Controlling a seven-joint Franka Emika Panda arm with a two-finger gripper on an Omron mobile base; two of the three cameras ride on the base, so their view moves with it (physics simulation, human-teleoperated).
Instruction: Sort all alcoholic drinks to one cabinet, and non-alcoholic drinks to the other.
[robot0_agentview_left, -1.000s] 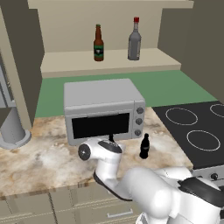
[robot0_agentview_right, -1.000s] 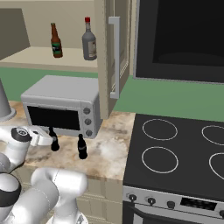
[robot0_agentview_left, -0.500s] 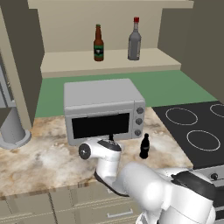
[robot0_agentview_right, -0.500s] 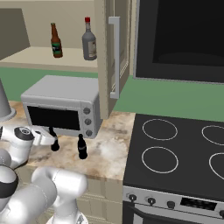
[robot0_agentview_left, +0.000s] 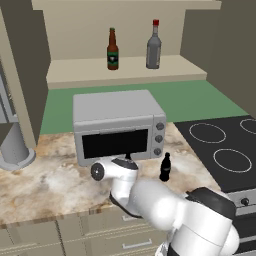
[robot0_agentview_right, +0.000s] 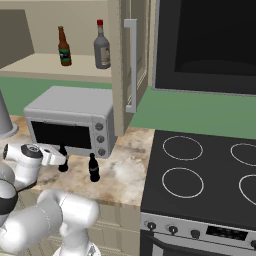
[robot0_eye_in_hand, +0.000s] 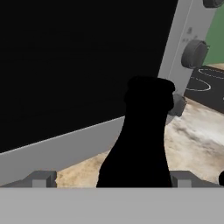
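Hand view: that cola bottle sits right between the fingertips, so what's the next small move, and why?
Probably close the gripper on the black cola bottle. The jaws stand open with a fingertip on each side of its body, in front of the toaster oven, so it looks lined up for a grasp.

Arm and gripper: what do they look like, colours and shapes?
The arm is glossy white, built of fat rounded links, with a dark grey band at a joint near the base and a dark round cap on the wrist's side. No cables or markings show. The gripper has two small grey blocky fingertips, square-edged, seen in the hand view.
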